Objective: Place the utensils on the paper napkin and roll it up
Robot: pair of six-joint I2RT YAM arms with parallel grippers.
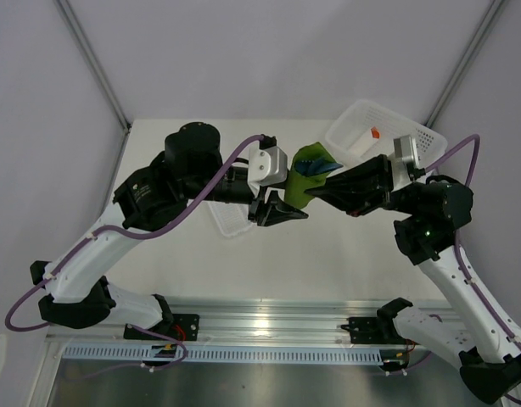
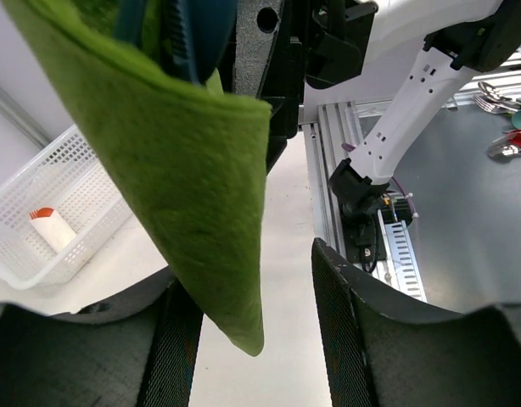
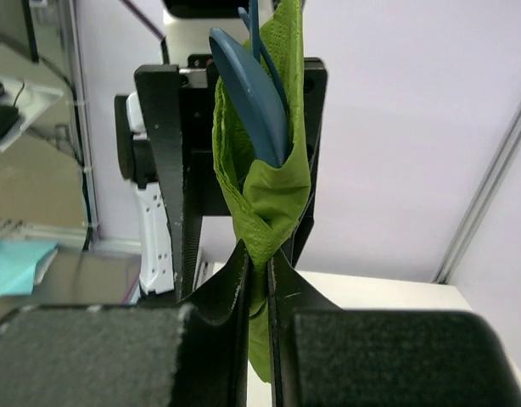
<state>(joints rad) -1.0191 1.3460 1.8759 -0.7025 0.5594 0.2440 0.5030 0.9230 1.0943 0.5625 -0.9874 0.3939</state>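
Fingers point(image 2: 345, 322) of left hand point(image 1: 279, 209), left of white basket point(image 1: 388, 127), stood spread wide, tip of napkin point(image 1: 308, 175) hanging between them. That napkin, wrapped round blue utensils point(image 3: 248, 93), hung above desk point(image 1: 328, 254), just left of basket. Right hand point(image 3: 259, 267) pinched it tight.

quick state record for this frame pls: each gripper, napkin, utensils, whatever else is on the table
left gripper: open, jaws either side of the hanging napkin, not closed on it
right gripper: jaws shut on the paper napkin, pinching its narrowed part
paper napkin: wrapped into a loose bundle, held in the air between the arms
spoon: inside the bundle, bowl sticking out of one end
fork: cannot make it out clearly
basket: white, far right of the table, holds a white piece with orange tip
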